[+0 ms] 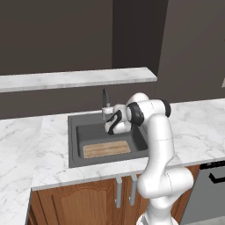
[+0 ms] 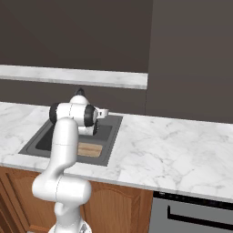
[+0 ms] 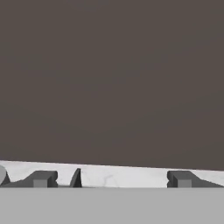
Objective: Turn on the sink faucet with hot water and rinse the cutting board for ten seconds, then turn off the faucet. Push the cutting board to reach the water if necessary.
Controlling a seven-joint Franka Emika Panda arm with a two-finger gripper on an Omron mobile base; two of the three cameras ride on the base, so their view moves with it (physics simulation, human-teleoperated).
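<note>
White arm, open hand beside sink faucet

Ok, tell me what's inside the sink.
A cutting board lies flat on the sink floor, toward the front. The arm hides the basin's back right part.

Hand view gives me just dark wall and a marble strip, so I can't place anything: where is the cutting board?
Observer: The cutting board lies flat on the floor of the sink, in its front part.
Operator: Any water running?
Observer: No stream shows under the sink faucet.
Operator: Where's my claw relative to it?
Observer: The claw is up at the sink's back rim, close by the faucet's base.
</note>
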